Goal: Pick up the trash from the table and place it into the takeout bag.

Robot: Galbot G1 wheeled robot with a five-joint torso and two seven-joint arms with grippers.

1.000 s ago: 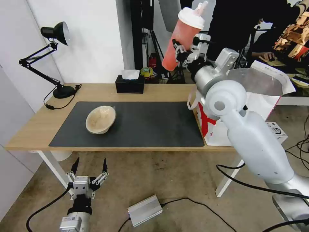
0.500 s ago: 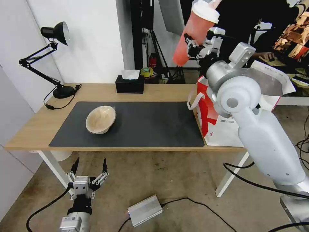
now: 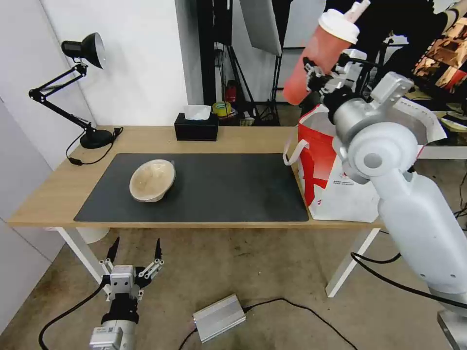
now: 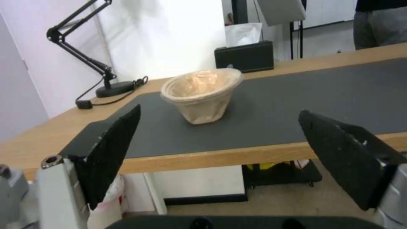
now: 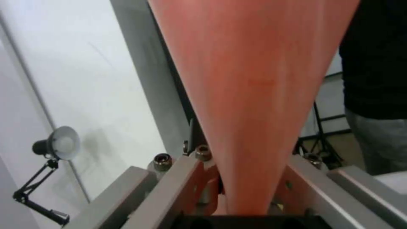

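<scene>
My right gripper is shut on the tall red drink cup with its white lid, held tilted high in the air above the left side of the takeout bag. In the right wrist view the red cup sits clamped between the fingers. The white-and-red bag stands open at the table's right end, foil lining showing. A tan pulp bowl lies tipped on the dark mat; the left wrist view shows the bowl too. My left gripper hangs open below the table's front edge.
A black desk lamp stands at the table's back left and a black tissue box at the back middle. A silver power box and cables lie on the floor. A person in dark clothes stands behind the bag.
The right arm has carried the red cup to the right, from over the table's back edge to above the bag. The left arm has not moved.
</scene>
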